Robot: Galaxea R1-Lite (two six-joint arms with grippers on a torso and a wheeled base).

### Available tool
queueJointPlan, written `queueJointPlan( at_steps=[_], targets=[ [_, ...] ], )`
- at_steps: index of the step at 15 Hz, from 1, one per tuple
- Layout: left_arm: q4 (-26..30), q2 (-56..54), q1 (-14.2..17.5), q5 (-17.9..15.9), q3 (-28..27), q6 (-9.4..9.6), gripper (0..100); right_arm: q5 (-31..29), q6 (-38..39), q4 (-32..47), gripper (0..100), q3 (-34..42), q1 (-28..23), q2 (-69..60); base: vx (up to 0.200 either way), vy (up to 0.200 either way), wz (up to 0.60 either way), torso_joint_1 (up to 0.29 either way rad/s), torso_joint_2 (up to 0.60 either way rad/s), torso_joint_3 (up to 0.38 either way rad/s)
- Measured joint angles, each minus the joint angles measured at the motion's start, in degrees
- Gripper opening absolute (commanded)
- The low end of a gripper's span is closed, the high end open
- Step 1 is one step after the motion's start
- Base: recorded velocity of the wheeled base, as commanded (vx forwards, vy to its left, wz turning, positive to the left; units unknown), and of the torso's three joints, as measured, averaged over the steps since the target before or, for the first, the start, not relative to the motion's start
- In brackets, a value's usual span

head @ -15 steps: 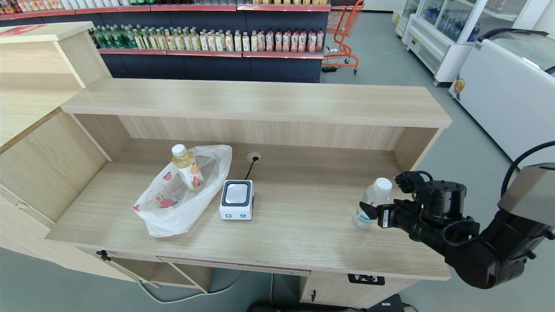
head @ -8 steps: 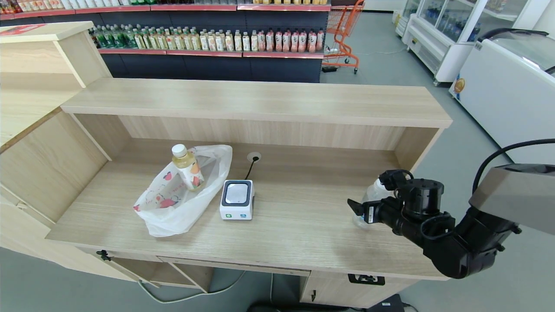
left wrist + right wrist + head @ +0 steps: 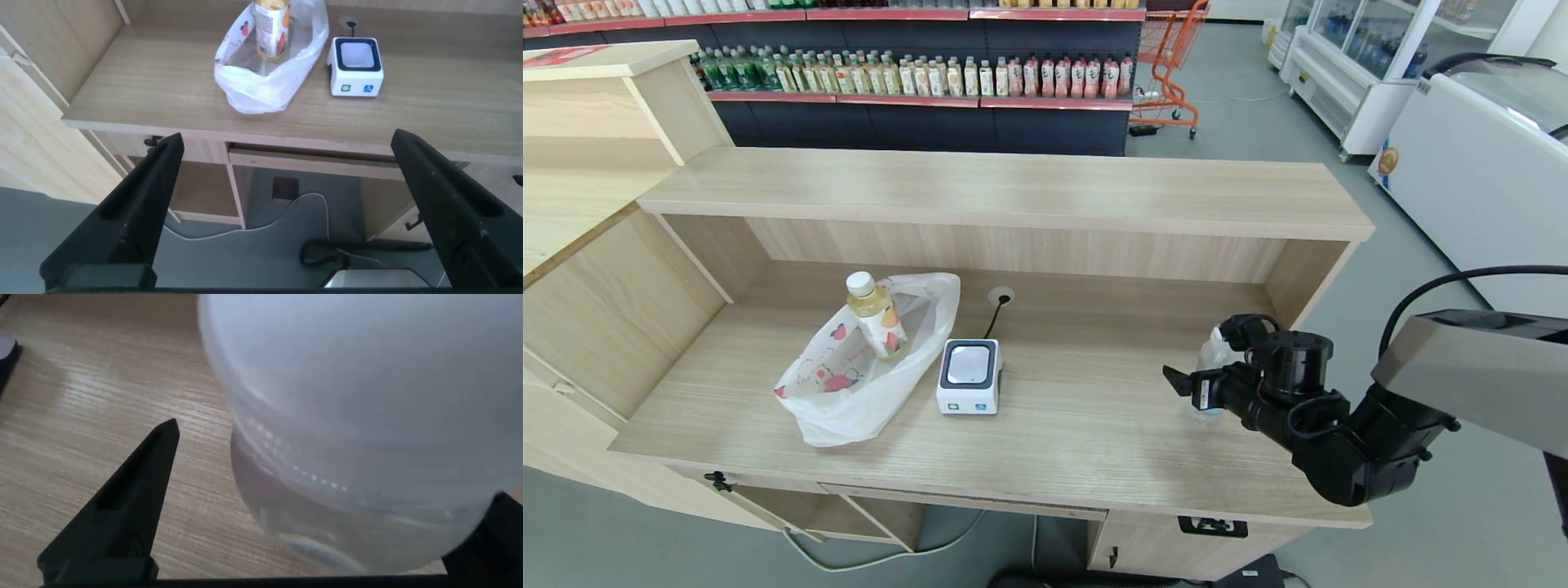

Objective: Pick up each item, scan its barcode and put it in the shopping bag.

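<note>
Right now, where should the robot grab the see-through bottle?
Probably the middle of its round body, coming in level from the robot's right. The clear bottle stands upright on the counter, and the right gripper, open, sits with a finger either side.

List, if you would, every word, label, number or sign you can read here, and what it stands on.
Nothing here reads clearly enough to quote.
Label on the tea bottle: too small.
Print on the shopping bag: pictures, lettering blurred.
Front of the scanner: two small coloured badges, unreadable.
Label on the water bottle: blurred.
Labels on the shelf bottles: too small.
Round sticker on the freezer: too small.
</note>
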Motion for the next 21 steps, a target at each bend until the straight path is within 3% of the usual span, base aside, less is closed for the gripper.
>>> queueJointPlan(
  at_steps=[4,5,14,21],
  targets=[
    [0.0,0.0,0.0,0.0,0.0,-0.02,100,0.1,-1.3,-0.3,100,-0.8,0.1,1.2,0.000,0.000,0.00,0.000,0.00,0.000],
    [0.0,0.0,0.0,0.0,0.0,-0.05,100,0.2,-1.3,-0.4,0,-0.8,0.0,1.4,0.000,0.000,0.00,0.000,0.00,0.000],
    [0.0,0.0,0.0,0.0,0.0,-0.02,100,2.5,-7.8,-6.0,0,-0.3,-0.4,2.0,0.000,0.000,0.00,0.000,0.00,0.000],
    [0.0,0.0,0.0,0.0,0.0,-0.02,100,2.5,-8.4,-12.8,0,9.3,-0.4,1.9,0.000,0.000,0.00,0.000,0.00,0.000]
  ],
)
